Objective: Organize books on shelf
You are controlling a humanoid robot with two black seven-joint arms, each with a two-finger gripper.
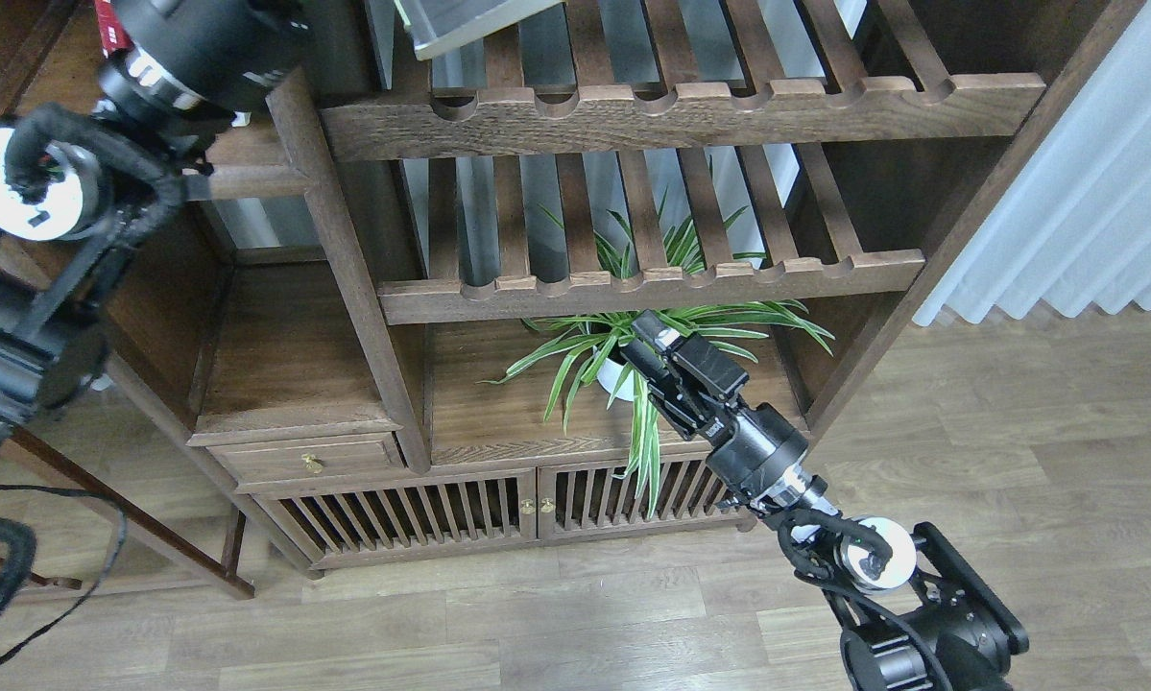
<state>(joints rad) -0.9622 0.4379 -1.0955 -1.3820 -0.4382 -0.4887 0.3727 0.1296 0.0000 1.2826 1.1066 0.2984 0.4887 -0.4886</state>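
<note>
Only a grey-white lower corner of one book [460, 21] shows at the top edge, above the upper slatted rack. My left arm [191, 48] reaches up past the top left edge, so its gripper is out of view. A sliver of a red book [109, 11] shows behind that arm. A short stretch of the dark-brown shelf [244, 180] shows under the arm. My right gripper [654, 338] hangs low, empty, in front of the plant; its fingers are too dark to tell apart.
Two slatted racks with scalloped front rails [681, 106] [652, 280] fill the bookcase's middle. A potted spider plant [623, 360] stands on the board below. A drawer [306, 459] and slatted cabinet doors [460, 509] sit lower. A white curtain [1093, 173] hangs at the right.
</note>
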